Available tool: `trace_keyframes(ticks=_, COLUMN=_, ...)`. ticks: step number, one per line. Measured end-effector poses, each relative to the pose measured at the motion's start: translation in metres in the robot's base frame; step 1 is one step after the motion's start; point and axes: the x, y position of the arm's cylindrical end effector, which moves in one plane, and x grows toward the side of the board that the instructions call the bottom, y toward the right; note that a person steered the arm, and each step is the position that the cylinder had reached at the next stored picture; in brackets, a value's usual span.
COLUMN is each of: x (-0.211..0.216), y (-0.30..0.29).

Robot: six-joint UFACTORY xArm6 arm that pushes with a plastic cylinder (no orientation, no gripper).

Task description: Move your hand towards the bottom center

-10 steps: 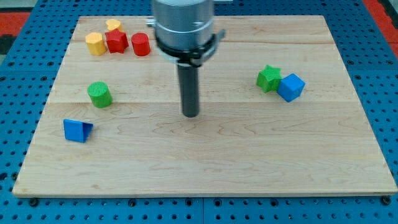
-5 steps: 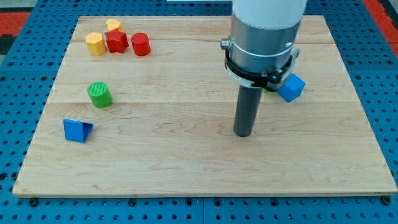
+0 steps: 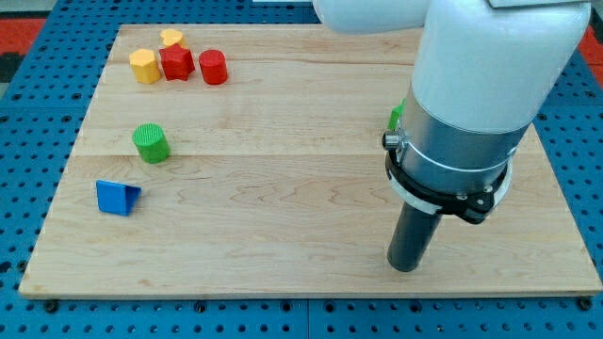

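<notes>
My tip [image 3: 404, 266] rests on the wooden board [image 3: 283, 207] near its bottom edge, right of centre, with no block close to it. The arm's body hides the blue cube and nearly all of the green star [image 3: 397, 116] at the view's right. A green cylinder [image 3: 150, 143] and a blue triangular block [image 3: 117, 198] lie far to the tip's left. At the top left sit a yellow hexagonal block [image 3: 144, 66], a small yellow block [image 3: 171, 38], a red star-like block [image 3: 176, 63] and a red cylinder [image 3: 213, 67].
The board lies on a blue pegboard table [image 3: 28, 188]. A red surface [image 3: 19, 24] shows at the top left corner.
My tip has moved from the board's middle toward the view's right and bottom. The arm now covers the blue cube and most of the green star. No block has moved.
</notes>
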Motion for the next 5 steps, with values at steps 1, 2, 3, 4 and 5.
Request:
trace_keyframes(ticks=1, x=0.0, y=0.001)
trace_keyframes(ticks=2, x=0.0, y=0.003)
trace_keyframes(ticks=3, x=0.0, y=0.01)
trace_keyframes(ticks=4, x=0.0, y=0.019)
trace_keyframes(ticks=5, x=0.001, y=0.024)
